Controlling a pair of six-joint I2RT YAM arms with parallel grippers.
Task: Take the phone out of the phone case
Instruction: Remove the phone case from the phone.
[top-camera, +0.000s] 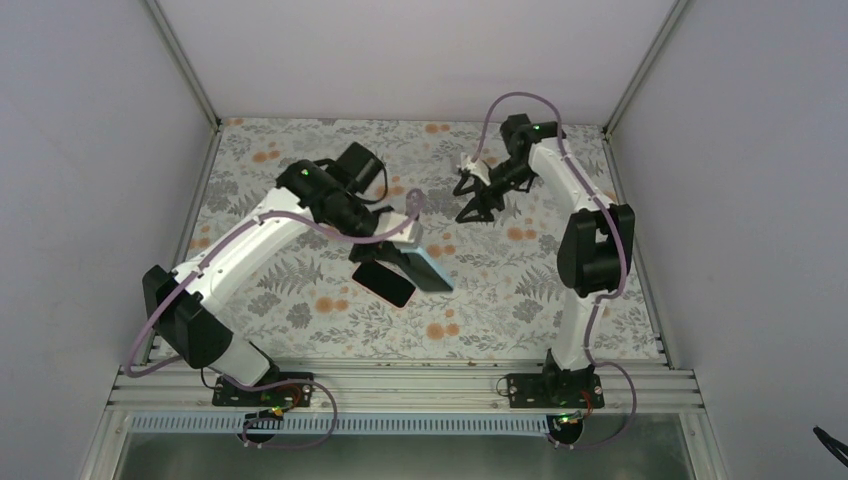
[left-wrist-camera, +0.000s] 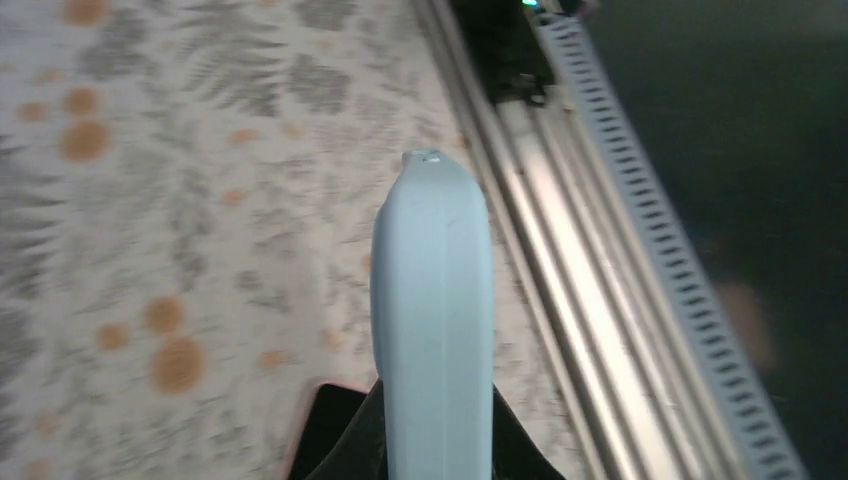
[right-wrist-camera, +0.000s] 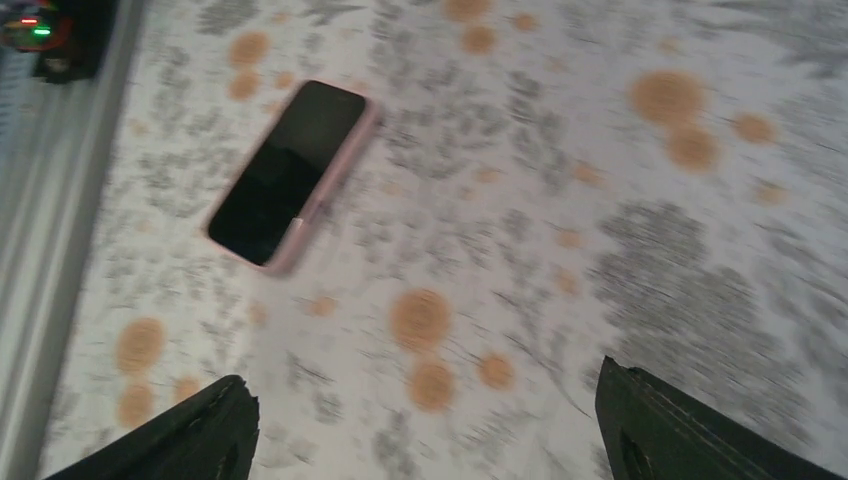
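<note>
Fixed view high behind, facing down, wrist views close over table (top-camera: 300, 320), phone (top-camera: 383, 283) shared

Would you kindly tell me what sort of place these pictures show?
Likely a lab robot workcell, not a home: plain grey wall panels enclose a floral-covered table, with a left arm and right arm bolted to an aluminium rail.

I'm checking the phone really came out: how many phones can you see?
1. The phone lies screen up on the table, beside the blue case held in the left gripper. None shows in the case.
</note>
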